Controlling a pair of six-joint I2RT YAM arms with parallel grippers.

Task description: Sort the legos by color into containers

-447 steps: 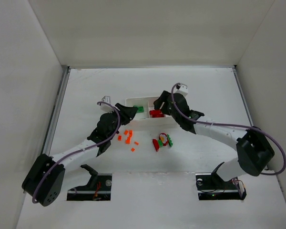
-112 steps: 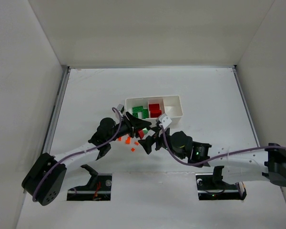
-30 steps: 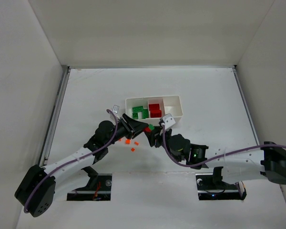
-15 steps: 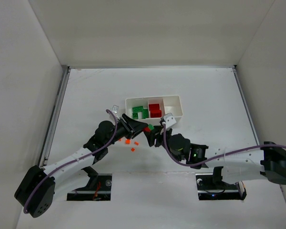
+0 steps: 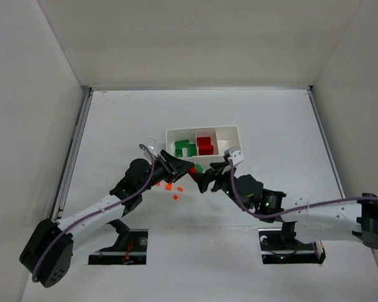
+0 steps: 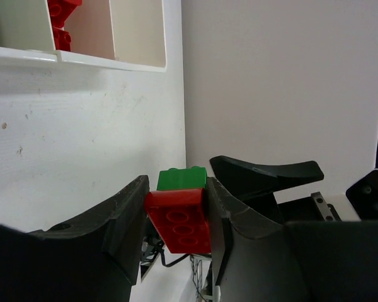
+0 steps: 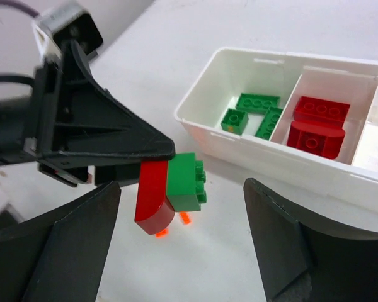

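Left wrist view: the left gripper (image 6: 175, 217) has its jaws closed on a curved red plastic brick (image 6: 181, 228) with a small green plastic brick (image 6: 181, 178) stuck to it, near the white three-compartment plastic tray (image 7: 239, 146). The right gripper (image 7: 179, 242) gapes wide, holding nothing, facing the pair.

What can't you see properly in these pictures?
Top view: the orange bits are too small to count, and the left fingers may hide some.
Right wrist view: the tray loses its third compartment at the right edge.
Left wrist view: the red brick has both sides covered by those fingers.
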